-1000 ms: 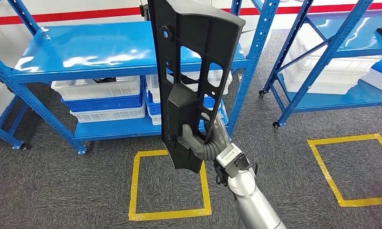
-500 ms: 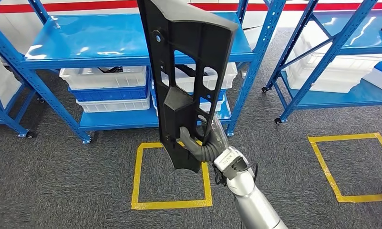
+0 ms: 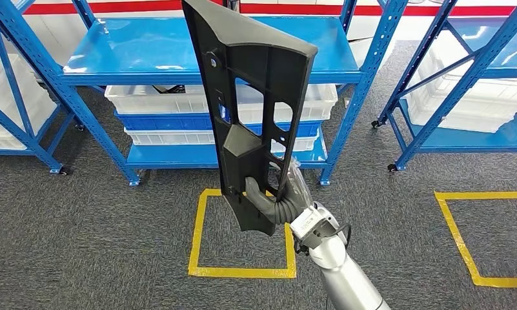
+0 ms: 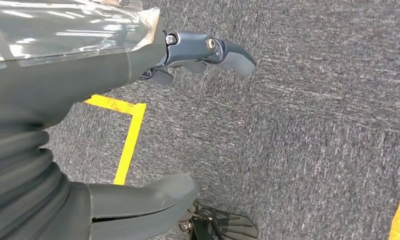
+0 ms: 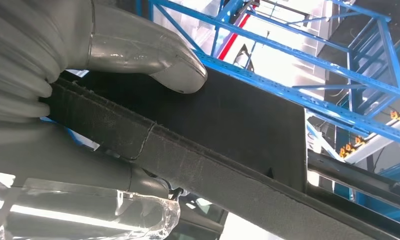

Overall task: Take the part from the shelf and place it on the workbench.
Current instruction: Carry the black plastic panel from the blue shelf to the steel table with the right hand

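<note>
The right hand (image 3: 273,196) grips the part (image 3: 255,97), a long black plastic panel with several cut-outs, near its lower end. The thumb lies on the panel's near face and the fingers wrap the panel's right edge. The part stands nearly upright, tilted slightly left at the top, held in the air above the grey carpet (image 3: 81,245) and in front of the shelf (image 3: 197,64). Its lower end hangs over the yellow tape square (image 3: 197,226) on the floor.

In the right wrist view, the thumb (image 5: 153,55) presses on the flat black face of the part (image 5: 247,125), with the ribbed edge of the part running beside the palm.

The left hand (image 4: 78,115) holds nothing. Its dark fingers (image 4: 227,50) and thumb (image 4: 148,200) are spread apart above the carpet, near a corner of yellow tape (image 4: 130,135).

The shelf is blue, with white and blue bins (image 3: 172,116) stacked on its lower level. A 2nd blue shelf (image 3: 462,77) stands to the right, with a 2nd tape square (image 3: 462,245) on the floor near it.
</note>
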